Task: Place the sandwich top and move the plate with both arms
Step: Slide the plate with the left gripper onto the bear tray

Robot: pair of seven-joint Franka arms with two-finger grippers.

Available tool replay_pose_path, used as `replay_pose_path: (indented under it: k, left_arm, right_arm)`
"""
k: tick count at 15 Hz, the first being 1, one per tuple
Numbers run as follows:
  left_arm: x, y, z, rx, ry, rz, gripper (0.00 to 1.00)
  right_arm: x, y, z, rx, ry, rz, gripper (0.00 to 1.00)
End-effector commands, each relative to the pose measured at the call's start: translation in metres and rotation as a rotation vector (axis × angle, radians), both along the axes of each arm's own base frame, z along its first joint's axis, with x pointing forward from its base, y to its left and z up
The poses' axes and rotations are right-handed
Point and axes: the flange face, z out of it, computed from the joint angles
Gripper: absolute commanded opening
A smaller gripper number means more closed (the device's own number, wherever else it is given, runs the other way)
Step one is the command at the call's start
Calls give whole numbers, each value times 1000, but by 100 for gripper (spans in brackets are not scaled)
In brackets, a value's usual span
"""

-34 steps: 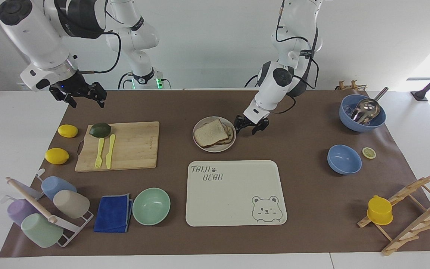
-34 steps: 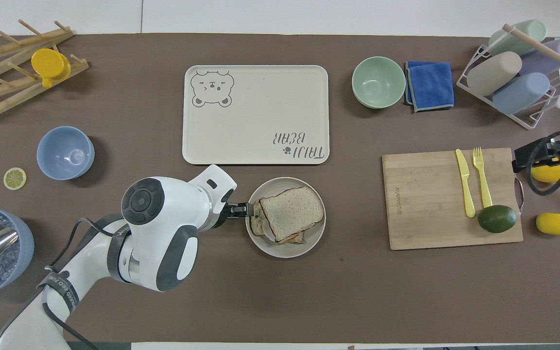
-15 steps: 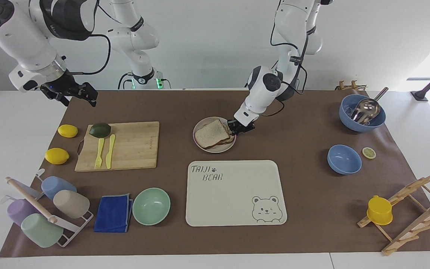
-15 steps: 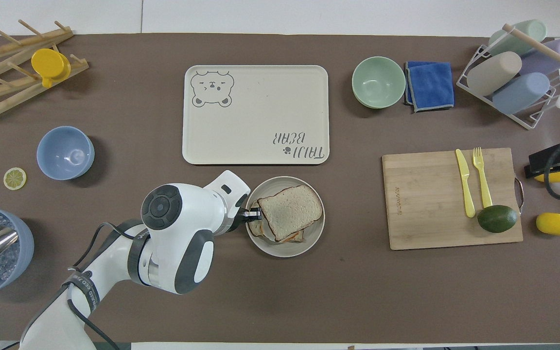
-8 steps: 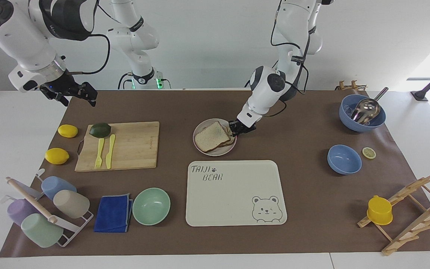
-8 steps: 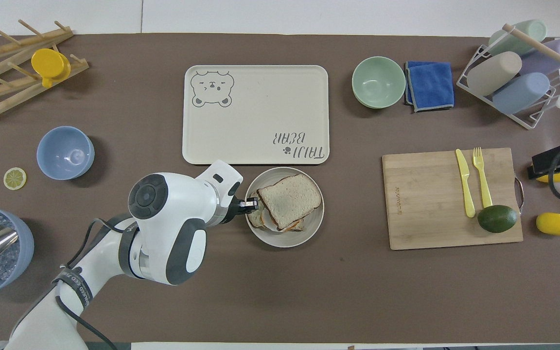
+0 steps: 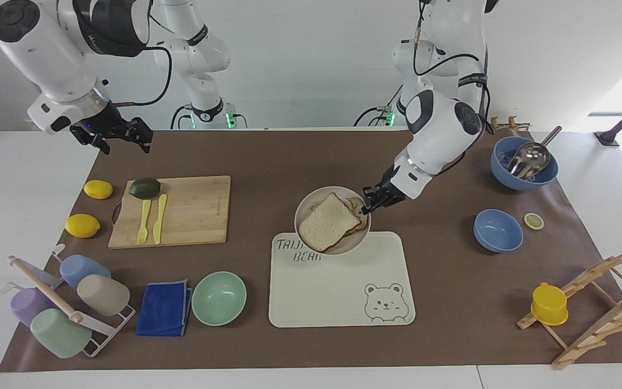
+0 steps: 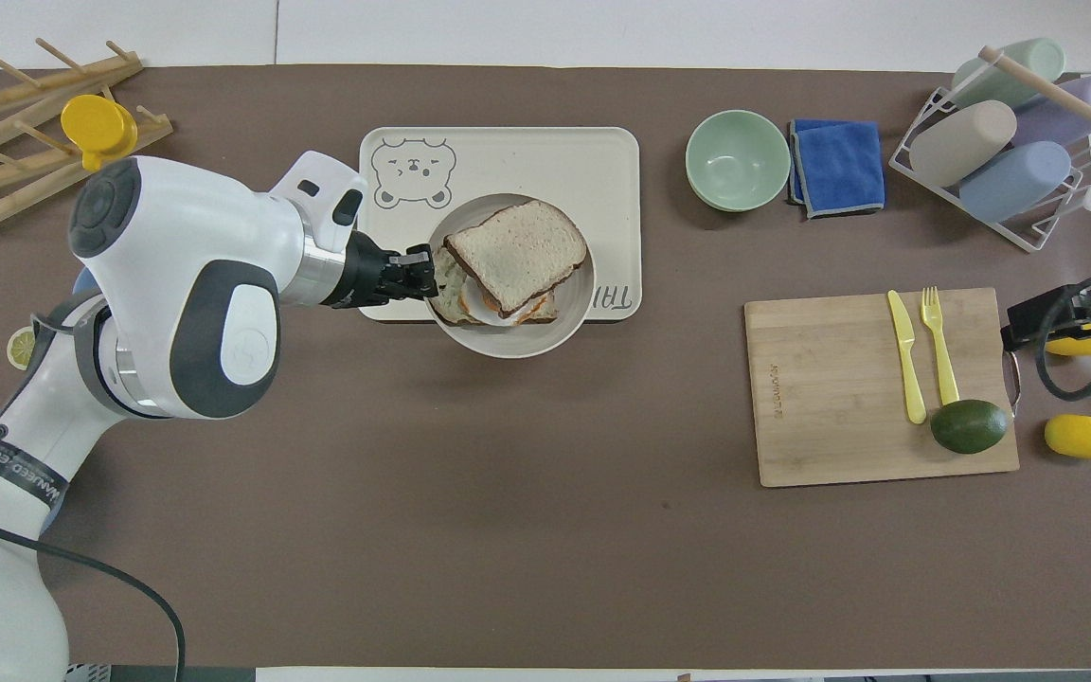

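So I've got the right arm's claw (image 7: 119,138) parked in the air over the right arm's end of the counter (image 7: 257,156), above the bare brown mat near the rectangular bamboo cutting board (image 7: 173,210). It's just waiting with nothing in it, and I can't tell if its fingers are spread or closed.

Moving along: the sandwich top (image 7: 328,221), that plain square slice with the light brown crust, already sits on the stack, so I'd call that half done. The small round beige-grey plate (image 7: 316,202) under it is up off the counter, tilted a bit, hanging over the robot-side edge of the big cream rectangular tray with the bear drawing (image 7: 343,292).

The left arm's claw (image 7: 371,205) is clenched on the plate's rim at the left arm's end, carrying it solo.

What's left, I reckon: set the plate flat on the tray without the slice sliding off, then let go.
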Motion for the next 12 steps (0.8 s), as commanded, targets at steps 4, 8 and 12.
replay_pose_path:
  k: [4, 8, 12]
  left_arm:
    - [76, 19, -54, -14, 0, 72, 0]
    - [85, 24, -68, -13, -51, 85, 0]
    - [78, 21, -88, 1, -35, 59, 0]
  right_arm:
    - [-5, -10, 7, 24, -15, -3, 100]
    - [-6, -15, 7, 26, -14, -14, 100]
    - [-7, -12, 9, 27, -11, -8, 100]
